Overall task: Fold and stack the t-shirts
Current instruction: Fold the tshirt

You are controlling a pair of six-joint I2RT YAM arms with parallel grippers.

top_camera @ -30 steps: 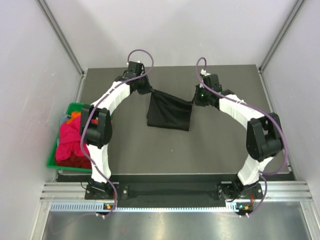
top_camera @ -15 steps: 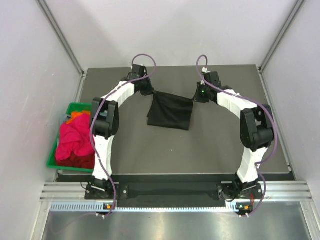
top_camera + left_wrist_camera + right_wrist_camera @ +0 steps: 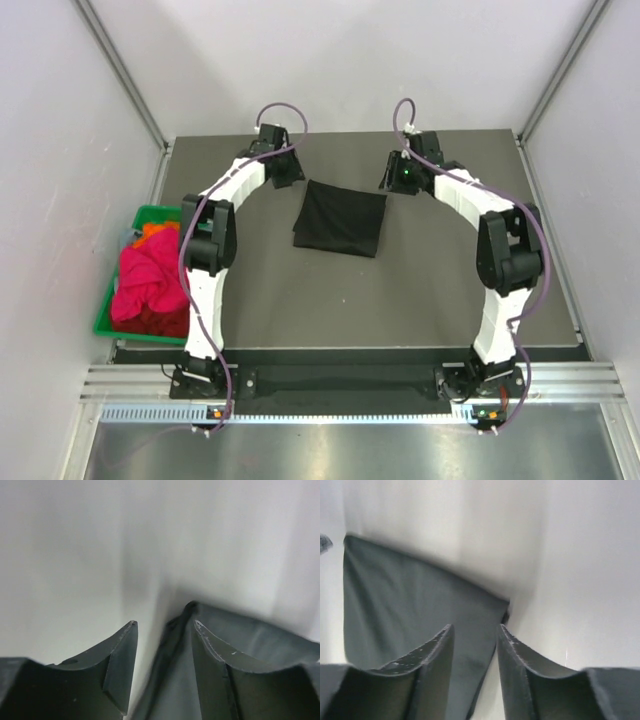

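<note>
A black t-shirt [image 3: 340,218] lies flat on the dark table as a folded rectangle, near the far middle. My left gripper [image 3: 291,177] stands open just beyond its far left corner; in the left wrist view the gripper [image 3: 164,624] has the cloth corner [image 3: 200,655] lying loose below the gap. My right gripper [image 3: 391,181] stands open at the far right corner; in its wrist view the gripper [image 3: 475,626] has the black cloth [image 3: 410,595] spread beneath, with nothing pinched. More t-shirts sit in a bin: magenta [image 3: 145,275], red [image 3: 165,320], orange [image 3: 152,230].
The green plastic bin [image 3: 104,325] hangs off the table's left edge beside the left arm's base. White walls with metal rails close in the table [image 3: 330,300] on the left, right and far sides.
Both grippers have opened and let go of the black t-shirt's far corners. The shirt, hanging stretched between them before, has dropped flat, and both grippers have drawn slightly back from it.
</note>
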